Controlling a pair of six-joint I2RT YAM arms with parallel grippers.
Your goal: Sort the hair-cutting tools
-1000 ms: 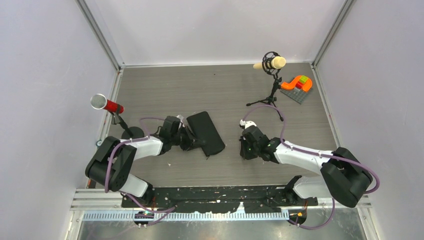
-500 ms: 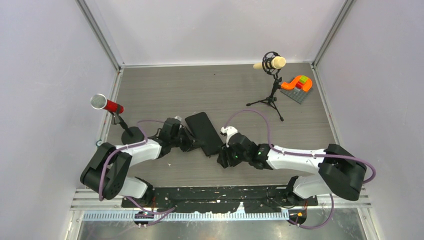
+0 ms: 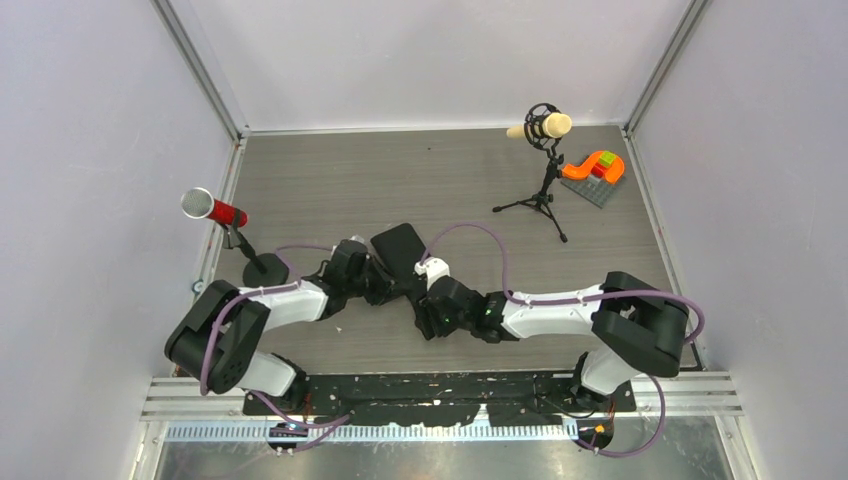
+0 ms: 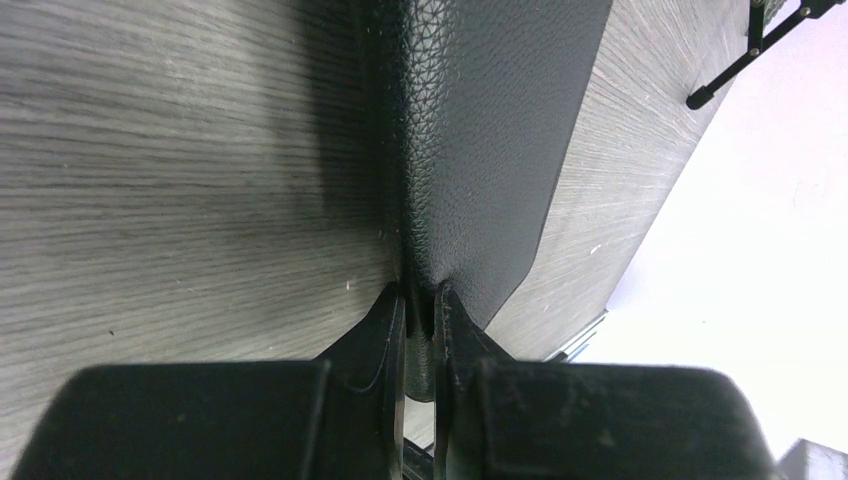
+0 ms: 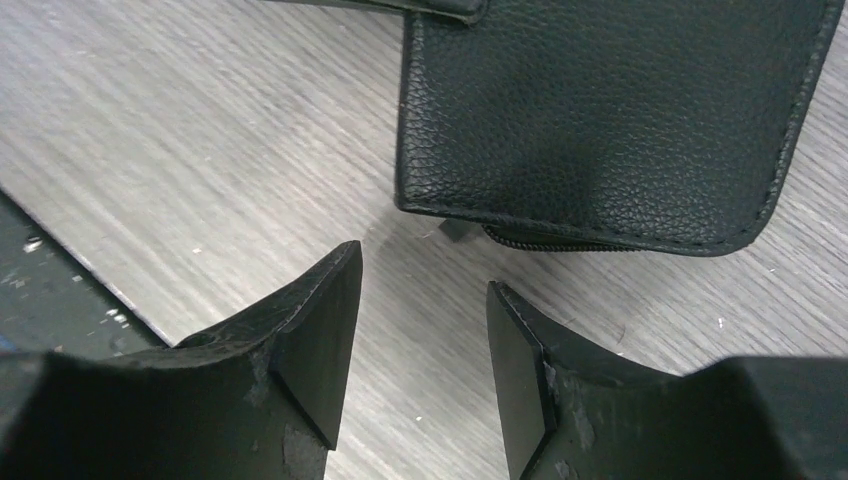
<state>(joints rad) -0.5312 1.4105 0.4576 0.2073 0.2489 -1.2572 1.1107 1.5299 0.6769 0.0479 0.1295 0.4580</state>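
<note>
The hair-cutting tools are out of view. A flat black zippered case (image 3: 398, 243) lies on the table left of centre. My left gripper (image 3: 385, 285) is shut on the case's edge, and the left wrist view shows the pebbled case (image 4: 480, 120) pinched between the two fingers of that gripper (image 4: 420, 295). My right gripper (image 3: 428, 312) stands open just short of the case's near end. In the right wrist view the case (image 5: 600, 110) fills the top, a small zipper pull (image 5: 455, 230) pokes out below its corner, and nothing lies between the tips of the right gripper (image 5: 425, 270).
A red microphone (image 3: 212, 210) on a stand is at the left edge. A cream microphone (image 3: 540, 127) on a tripod stands at the back right, beside orange and green blocks (image 3: 595, 168) on a grey plate. The table's near edge (image 5: 60, 280) shows close to my right gripper.
My right arm has swung left across the table to the case's near end, and its jaws have opened. The left gripper stays shut on the case, which has turned and shifted slightly.
</note>
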